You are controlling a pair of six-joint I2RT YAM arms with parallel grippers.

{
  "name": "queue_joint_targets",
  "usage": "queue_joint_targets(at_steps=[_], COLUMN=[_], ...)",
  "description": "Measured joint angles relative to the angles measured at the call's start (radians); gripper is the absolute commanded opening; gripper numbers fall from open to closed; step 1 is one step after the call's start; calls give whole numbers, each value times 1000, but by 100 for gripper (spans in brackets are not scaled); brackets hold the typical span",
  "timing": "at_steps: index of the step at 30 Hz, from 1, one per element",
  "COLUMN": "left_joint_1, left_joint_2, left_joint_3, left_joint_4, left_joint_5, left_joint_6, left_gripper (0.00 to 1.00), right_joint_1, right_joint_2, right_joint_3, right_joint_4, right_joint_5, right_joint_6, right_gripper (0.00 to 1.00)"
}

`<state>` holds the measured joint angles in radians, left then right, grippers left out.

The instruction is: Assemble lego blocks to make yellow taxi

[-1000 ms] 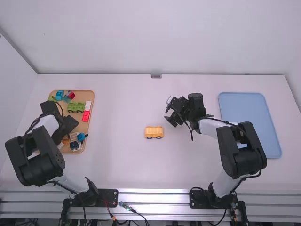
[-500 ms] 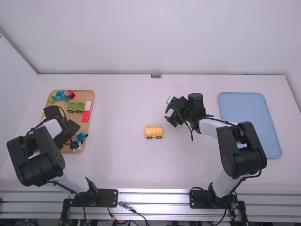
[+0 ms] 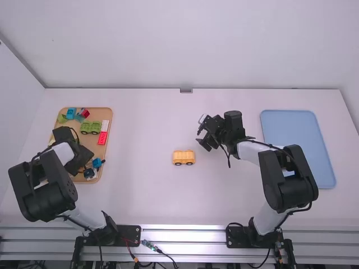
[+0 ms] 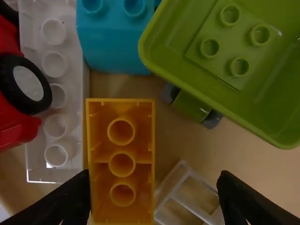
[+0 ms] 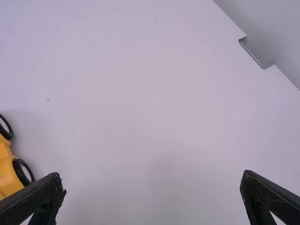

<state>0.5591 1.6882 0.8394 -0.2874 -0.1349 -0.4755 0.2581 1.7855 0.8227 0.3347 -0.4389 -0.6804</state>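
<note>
Approx. halfway, I'd guess: yellow wheeled base (image 3: 183,157) sits mid-bench (image 3: 151,196), roof/top prob. left to add. Wood tray (image 3: 100,114) holds spare bricks incl. green wheeled pc. (image 3: 90,129), teal brick (image 4: 110,44), upturned orange brick (image 4: 146,131). L end effector (image 4: 154,180) over tray, spread, orange brick ungripped; R end effector (image 5: 153,180) spread, nothing held.

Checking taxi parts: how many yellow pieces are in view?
2: the wheeled piece on the table between the arms, and the upturned brick in the wooden tray by the left hand. More may be hidden under that hand.
</note>
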Motion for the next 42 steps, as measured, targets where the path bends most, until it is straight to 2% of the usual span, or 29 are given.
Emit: queue_joint_targets(at_steps=[3, 7, 11, 17, 19, 30, 42], left_joint_1=[0, 0, -1, -1, -1, -1, -1], left_joint_2=[0, 0, 0, 0, 0, 0, -3], left_joint_3=[-2, -27, -51, -61, -61, -77, -122], left_joint_4=[6, 45, 82, 116, 126, 151, 221], left_joint_5=[0, 0, 0, 0, -1, -21, -72], left_joint_6=[0, -2, -24, -43, -50, -55, -91], left_gripper=[69, 78, 79, 75, 69, 69, 60], right_joint_1=[0, 0, 0, 0, 0, 0, 0], right_joint_2=[0, 0, 0, 0, 0, 0, 0], right_joint_3=[0, 0, 0, 0, 0, 0, 0], right_joint_4=[-1, -1, -1, -2, -2, -4, -4], right_joint_5=[0, 0, 0, 0, 0, 0, -1], right_joint_6=[-1, 0, 0, -1, 0, 0, -1], right_gripper=[99, 99, 99, 99, 99, 99, 99])
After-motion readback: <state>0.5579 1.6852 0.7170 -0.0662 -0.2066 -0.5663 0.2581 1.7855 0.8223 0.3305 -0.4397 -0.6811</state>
